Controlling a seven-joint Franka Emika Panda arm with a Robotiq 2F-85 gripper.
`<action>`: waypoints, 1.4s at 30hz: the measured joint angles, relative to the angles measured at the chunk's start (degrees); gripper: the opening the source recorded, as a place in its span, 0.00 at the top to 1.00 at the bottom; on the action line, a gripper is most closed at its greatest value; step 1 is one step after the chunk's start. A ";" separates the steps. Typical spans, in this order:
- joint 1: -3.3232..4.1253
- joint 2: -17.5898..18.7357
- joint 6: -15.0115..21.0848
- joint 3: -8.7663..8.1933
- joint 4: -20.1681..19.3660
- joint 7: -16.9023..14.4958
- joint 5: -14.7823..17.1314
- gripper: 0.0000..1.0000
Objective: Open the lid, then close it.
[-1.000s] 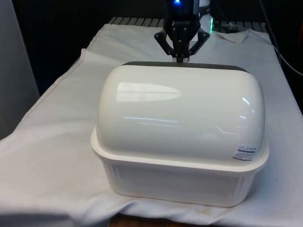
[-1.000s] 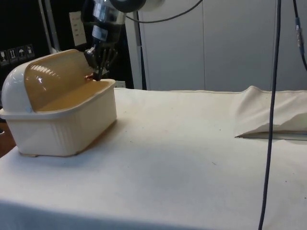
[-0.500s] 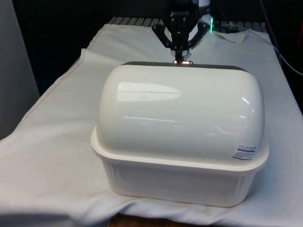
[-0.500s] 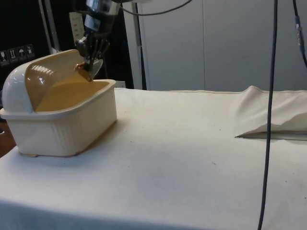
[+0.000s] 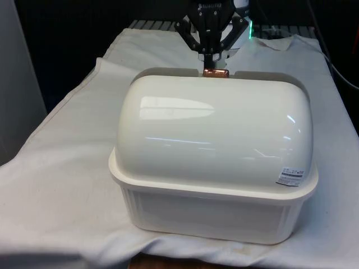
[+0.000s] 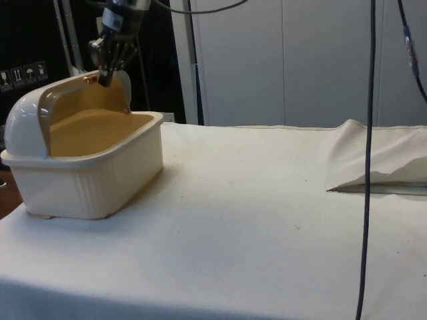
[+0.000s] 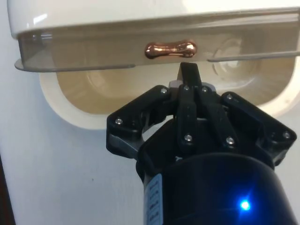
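A cream bread box [image 5: 213,216] stands on the white cloth with its domed roll-top lid [image 5: 213,129] towards the front camera. In the side view the lid [image 6: 27,113] is rolled back and the box [image 6: 87,173] shows its hollow inside. A small copper handle [image 5: 215,72] sits on the lid's raised edge at the top. My gripper [image 5: 208,60] is shut, its tip right against that handle [image 6: 89,79]. In the wrist view the closed fingertips [image 7: 189,70] rest against the lid's translucent edge [image 7: 93,47], just beside the handle [image 7: 169,49], with nothing held between them.
A rumpled fold of cloth [image 6: 373,157] lies far along the table in the side view. A dark cable [image 6: 369,133] hangs down before it. Flat cloth [image 6: 253,220] stretches between the box and that fold.
My gripper has risen and swung back over the box, taking the handle and lid edge with it. The lid has rolled further open.
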 measured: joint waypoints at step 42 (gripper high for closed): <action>-0.34 3.72 -3.21 -0.17 11.97 -0.17 1.15 1.00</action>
